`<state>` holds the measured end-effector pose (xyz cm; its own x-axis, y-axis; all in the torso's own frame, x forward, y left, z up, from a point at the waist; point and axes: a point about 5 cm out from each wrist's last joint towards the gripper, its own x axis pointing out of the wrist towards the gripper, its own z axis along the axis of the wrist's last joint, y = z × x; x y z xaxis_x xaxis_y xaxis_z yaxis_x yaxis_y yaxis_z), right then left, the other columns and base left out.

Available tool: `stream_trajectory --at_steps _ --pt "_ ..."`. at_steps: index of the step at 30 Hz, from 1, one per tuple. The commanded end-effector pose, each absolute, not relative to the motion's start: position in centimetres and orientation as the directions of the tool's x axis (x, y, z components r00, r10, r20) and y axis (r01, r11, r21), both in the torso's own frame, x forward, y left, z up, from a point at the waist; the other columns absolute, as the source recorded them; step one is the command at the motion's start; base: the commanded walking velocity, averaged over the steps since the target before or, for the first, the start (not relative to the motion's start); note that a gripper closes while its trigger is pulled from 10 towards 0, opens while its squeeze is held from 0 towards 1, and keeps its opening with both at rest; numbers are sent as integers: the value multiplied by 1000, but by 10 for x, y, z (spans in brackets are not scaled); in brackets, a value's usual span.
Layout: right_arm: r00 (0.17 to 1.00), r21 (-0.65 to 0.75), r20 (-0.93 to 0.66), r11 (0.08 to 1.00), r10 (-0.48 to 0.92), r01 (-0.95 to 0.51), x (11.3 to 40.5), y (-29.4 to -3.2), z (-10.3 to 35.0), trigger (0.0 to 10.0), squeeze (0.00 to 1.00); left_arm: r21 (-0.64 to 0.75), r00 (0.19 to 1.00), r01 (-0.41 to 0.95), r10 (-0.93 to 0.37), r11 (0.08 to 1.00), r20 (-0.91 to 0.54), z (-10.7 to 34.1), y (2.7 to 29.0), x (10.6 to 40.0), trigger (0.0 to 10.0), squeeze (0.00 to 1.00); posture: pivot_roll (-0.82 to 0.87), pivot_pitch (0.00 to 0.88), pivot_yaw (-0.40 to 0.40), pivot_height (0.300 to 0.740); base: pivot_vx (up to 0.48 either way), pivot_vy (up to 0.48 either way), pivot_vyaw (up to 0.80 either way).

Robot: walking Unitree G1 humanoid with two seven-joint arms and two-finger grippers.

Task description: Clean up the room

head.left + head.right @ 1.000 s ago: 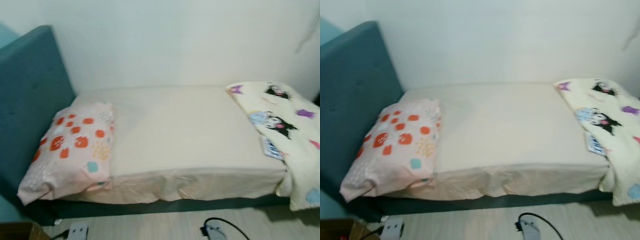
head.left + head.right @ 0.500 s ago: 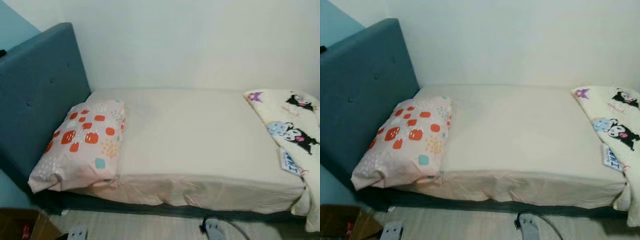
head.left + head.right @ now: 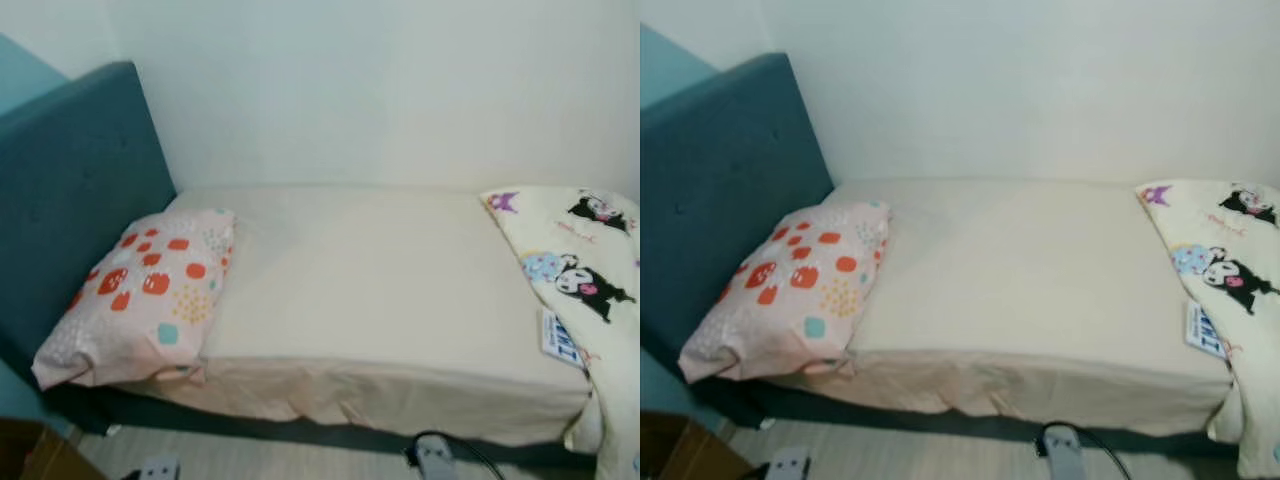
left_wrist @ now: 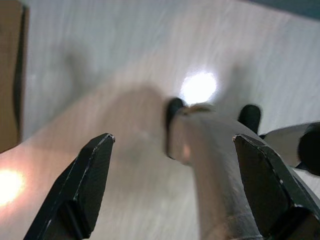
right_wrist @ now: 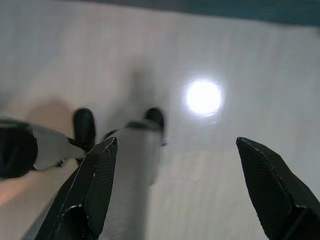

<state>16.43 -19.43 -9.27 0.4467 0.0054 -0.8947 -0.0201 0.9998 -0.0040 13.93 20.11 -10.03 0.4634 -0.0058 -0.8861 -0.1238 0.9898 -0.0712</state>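
A single bed (image 3: pixel 380 300) with a cream sheet stands against a white wall. A pink pillow (image 3: pixel 140 295) with red and teal spots lies at its left end, against the teal headboard (image 3: pixel 70 190). A cream blanket (image 3: pixel 585 290) printed with cartoon figures is bunched at the right end and hangs over the edge. My left gripper (image 4: pixel 175 185) hangs open over the pale floor. My right gripper (image 5: pixel 175 190) also hangs open above the floor, nothing between its fingers.
In front of the bed parts of my two arms show, one with a black cable. A brown cardboard box (image 3: pixel 30 455) sits at the bottom left. In both wrist views a silver robot leg (image 4: pixel 215 170) stands on the glossy floor.
The whole picture has shifted, so the camera has moved; the bed, pillow and blanket lie as before.
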Motion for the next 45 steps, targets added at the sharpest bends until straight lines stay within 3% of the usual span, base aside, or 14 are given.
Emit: stream_trajectory --at_steps 1,41,45 --pt "475 9 -880 1000 3 12 170 -191 -91 10000 0 -55 465 -111 3 992 -885 -99 206 140 10000 0 -19 0 8 740 0 -458 0" --pt "498 -8 -867 999 -27 41 175 -197 -88 10000 0 -66 458 -86 -19 994 -889 -101 200 137 10000 0 -17 0 -5 740 0 -475 0" --pt "494 -11 -869 999 -26 35 174 -198 -88 10000 0 -67 465 -102 -11 993 -885 -101 200 138 10000 0 -17 0 -10 740 0 -93 0"
